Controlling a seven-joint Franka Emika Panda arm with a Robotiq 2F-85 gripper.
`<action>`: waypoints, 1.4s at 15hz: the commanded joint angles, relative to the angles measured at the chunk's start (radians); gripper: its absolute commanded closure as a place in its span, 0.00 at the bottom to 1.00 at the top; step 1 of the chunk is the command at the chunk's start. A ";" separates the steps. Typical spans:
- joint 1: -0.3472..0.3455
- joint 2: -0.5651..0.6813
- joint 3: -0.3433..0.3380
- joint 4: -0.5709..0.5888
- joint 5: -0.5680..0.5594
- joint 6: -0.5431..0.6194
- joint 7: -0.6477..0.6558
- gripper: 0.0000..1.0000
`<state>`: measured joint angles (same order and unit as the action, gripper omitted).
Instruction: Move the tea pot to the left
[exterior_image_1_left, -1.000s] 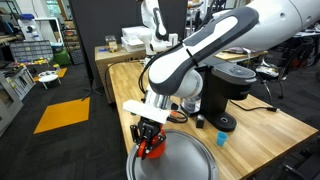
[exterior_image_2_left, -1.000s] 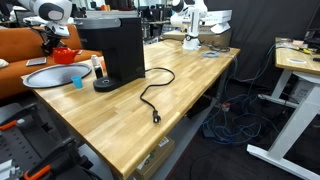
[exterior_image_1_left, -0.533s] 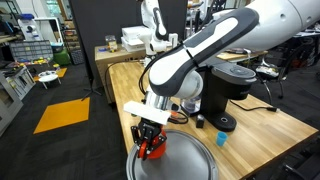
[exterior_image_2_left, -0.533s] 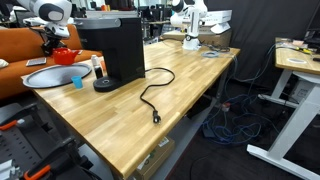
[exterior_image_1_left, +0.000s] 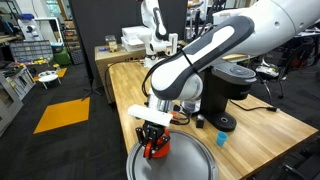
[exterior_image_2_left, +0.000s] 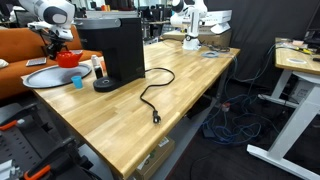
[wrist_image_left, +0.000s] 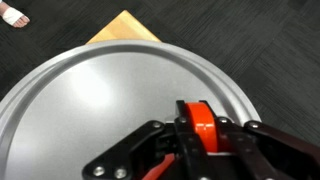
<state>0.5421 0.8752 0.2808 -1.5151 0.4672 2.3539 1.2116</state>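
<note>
The small glossy red-orange tea pot (exterior_image_1_left: 153, 150) hangs in my gripper (exterior_image_1_left: 152, 141) over the round silver tray (exterior_image_1_left: 190, 165) at the table's near end. In an exterior view the tea pot (exterior_image_2_left: 68, 59) sits just above the tray (exterior_image_2_left: 45, 77), left of the black coffee machine (exterior_image_2_left: 115, 48). In the wrist view my gripper (wrist_image_left: 200, 140) is shut on the tea pot's orange loop handle (wrist_image_left: 199, 122), with the tray (wrist_image_left: 90, 100) below. The pot's body is hidden behind the fingers.
A black coffee machine (exterior_image_1_left: 228, 90) stands right of the tray. A small blue cup (exterior_image_1_left: 222, 140) and a black round base (exterior_image_2_left: 103, 85) with a cable (exterior_image_2_left: 150, 100) lie beside it. An orange floor patch (exterior_image_1_left: 62, 113) shows beyond the table edge.
The arm has shifted slightly with the tea pot, moving it a little further over the tray. The grip has not changed.
</note>
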 joint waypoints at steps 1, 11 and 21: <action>0.000 0.043 -0.019 0.061 -0.046 -0.059 0.040 0.96; -0.010 0.092 -0.019 0.125 -0.073 -0.091 0.054 0.63; -0.014 0.076 0.011 0.096 -0.067 -0.089 0.013 0.00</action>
<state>0.5402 0.9565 0.2690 -1.4199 0.4032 2.2934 1.2441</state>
